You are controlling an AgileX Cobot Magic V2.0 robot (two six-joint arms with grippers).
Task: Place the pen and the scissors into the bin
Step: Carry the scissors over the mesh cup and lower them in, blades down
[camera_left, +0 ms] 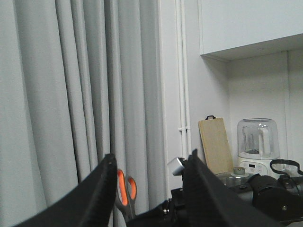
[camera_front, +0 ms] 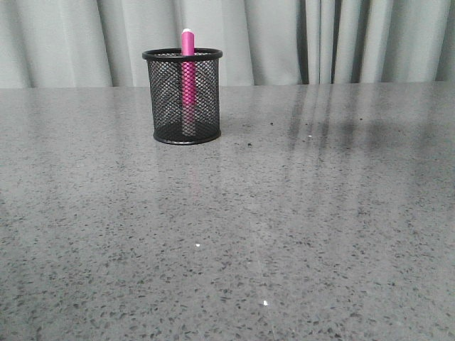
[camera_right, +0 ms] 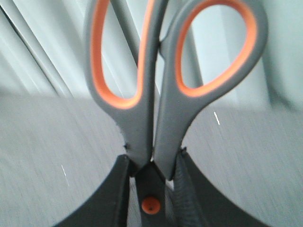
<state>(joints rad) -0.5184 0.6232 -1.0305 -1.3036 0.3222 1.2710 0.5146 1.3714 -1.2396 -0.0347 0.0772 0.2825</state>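
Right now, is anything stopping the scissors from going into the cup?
Nothing visible on the table blocks the bin. Only the pen stands inside it, leaving room. The right gripper holds the scissors.

Neither arm shows in the front view. Right gripper (camera_right: 151, 189) is clamped on the scissors (camera_right: 156, 90), its two black fingers (camera_right: 116, 198) pressing the shanks just below the finger loops, one each side of the orange pivot screw; the handles stick up out of the gripper. Left gripper (camera_left: 149, 189) holds nothing, its dark fingers (camera_left: 99, 194) spread apart with a clear gap between them. It is raised and pointed level, towards the scissors, whose loops show through that gap. The right arm is plainly visible there, reaching in from the right.
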